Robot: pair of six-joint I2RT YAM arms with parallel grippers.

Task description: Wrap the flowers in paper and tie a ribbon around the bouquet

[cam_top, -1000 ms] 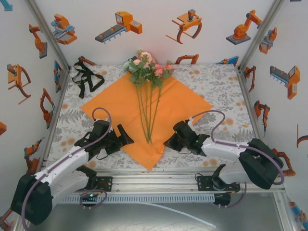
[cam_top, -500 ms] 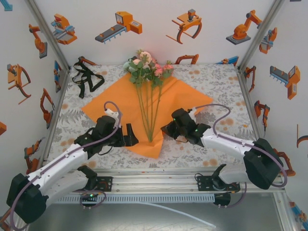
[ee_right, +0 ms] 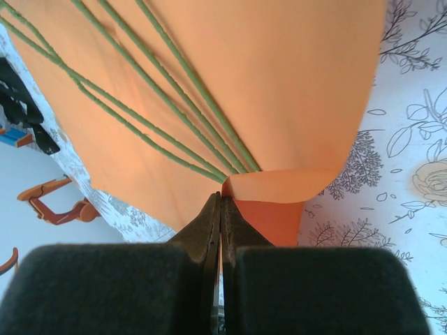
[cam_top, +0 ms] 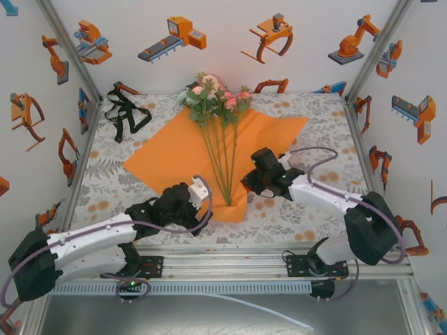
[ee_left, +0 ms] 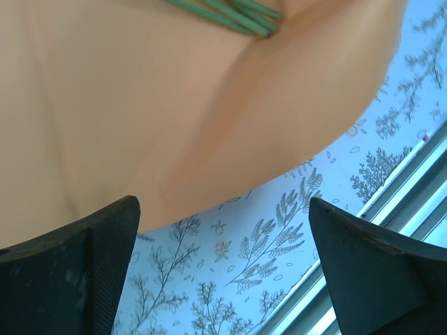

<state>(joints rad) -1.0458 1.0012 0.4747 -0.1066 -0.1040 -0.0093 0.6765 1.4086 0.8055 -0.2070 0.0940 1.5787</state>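
From above, we see the orange paper (cam_top: pixel 174 150) spread on the patterned table (cam_top: pixel 314 118). The flowers (cam_top: pixel 213 98) lie on it, blooms at the far edge, and the black ribbon (cam_top: pixel 124 115) lies at the far left. The left gripper (cam_top: pixel 190 206) sits at the paper's near edge and the right gripper (cam_top: pixel 250 185) at its near right edge.

At the left wrist, our left gripper (ee_left: pixel 221 209) is spread wide with nothing between its fingers, the paper (ee_left: pixel 174 105) just ahead.

At the right wrist, the right gripper (ee_right: pixel 221 202) is pressed closed, pinching a folded edge of paper (ee_right: pixel 279 70) where the green stems (ee_right: pixel 154 91) end.
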